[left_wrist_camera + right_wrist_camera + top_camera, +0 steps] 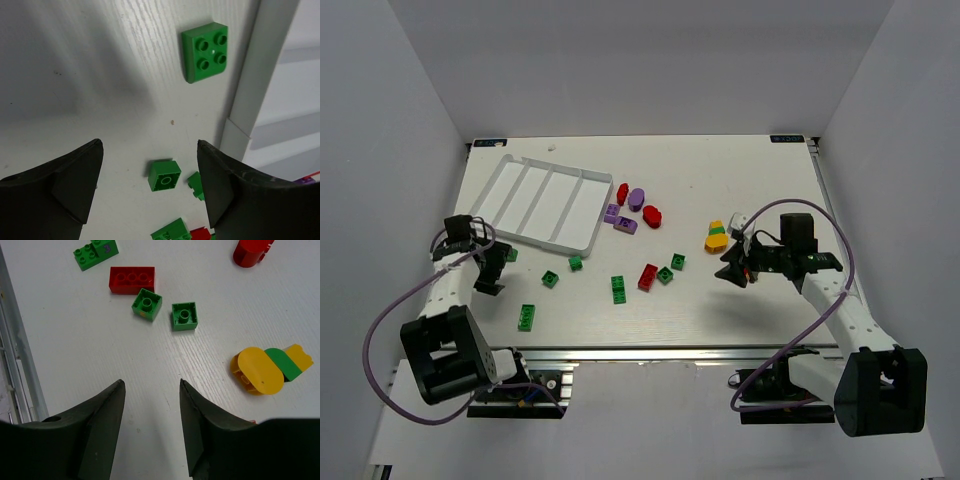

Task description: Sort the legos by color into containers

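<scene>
The white tray [542, 200] with four long containers lies at the back left; its rim [256, 75] runs down the right of the left wrist view. Legos lie scattered on the table. My left gripper [492, 268] [150, 145] is open over bare table, with a green four-stud brick [205, 52] ahead of it and an upturned green brick [165, 175] below its tips. My right gripper [733, 270] [151, 382] is open and holds nothing. A yellow oval [256, 371] joined to a green and a yellow piece lies to its right.
Purple bricks [625, 224] and red ovals [651, 215] sit right of the tray. A red brick [132, 279] and two green bricks [147, 304] [184, 316] lie ahead of the right gripper. More green bricks [527, 317] [618, 288] lie near the front edge.
</scene>
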`<action>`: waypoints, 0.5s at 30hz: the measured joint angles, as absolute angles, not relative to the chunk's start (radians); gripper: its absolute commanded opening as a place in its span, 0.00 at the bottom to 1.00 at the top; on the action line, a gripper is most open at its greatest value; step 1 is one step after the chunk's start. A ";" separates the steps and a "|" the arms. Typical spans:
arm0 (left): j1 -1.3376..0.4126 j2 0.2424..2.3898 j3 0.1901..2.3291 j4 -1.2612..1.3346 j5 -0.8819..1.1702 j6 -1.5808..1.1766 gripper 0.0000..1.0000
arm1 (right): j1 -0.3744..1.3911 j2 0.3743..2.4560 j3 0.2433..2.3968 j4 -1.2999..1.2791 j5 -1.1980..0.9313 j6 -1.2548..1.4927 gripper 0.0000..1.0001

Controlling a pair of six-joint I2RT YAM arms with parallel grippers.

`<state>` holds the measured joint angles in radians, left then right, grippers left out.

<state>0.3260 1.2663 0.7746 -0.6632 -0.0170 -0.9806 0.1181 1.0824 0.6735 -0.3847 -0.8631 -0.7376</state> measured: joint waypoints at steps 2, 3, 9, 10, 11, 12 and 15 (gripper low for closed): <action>0.330 1.303 0.775 -0.658 -0.017 -0.979 0.85 | 0.118 1.082 0.673 -0.365 -0.863 -0.723 0.53; 0.332 1.322 0.776 -0.653 -0.016 -0.978 0.85 | 0.118 1.082 0.673 -0.355 -0.863 -0.716 0.53; 0.338 1.454 0.832 -0.621 -0.012 -0.980 0.84 | 0.118 1.083 0.670 -0.315 -0.863 -0.692 0.54; 0.339 1.473 0.847 -0.612 -0.010 -0.982 0.84 | 0.118 1.083 0.668 -0.310 -0.863 -0.690 0.54; 0.339 1.488 0.860 -0.602 -0.010 -0.985 0.84 | 0.118 1.083 0.664 -0.306 -0.863 -0.688 0.54; 0.339 1.503 0.873 -0.594 -0.010 -0.986 0.84 | 0.118 1.085 0.661 -0.304 -0.863 -0.687 0.54; 0.339 1.535 0.900 -0.570 -0.009 -0.991 0.84 | 0.118 1.098 0.656 -0.302 -0.862 -0.687 0.54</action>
<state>0.3386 1.5349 0.9001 -0.5697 -0.0093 -0.9905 0.1184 1.0977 0.6563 -0.3023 -0.8623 -0.6868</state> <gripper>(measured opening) 0.845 0.537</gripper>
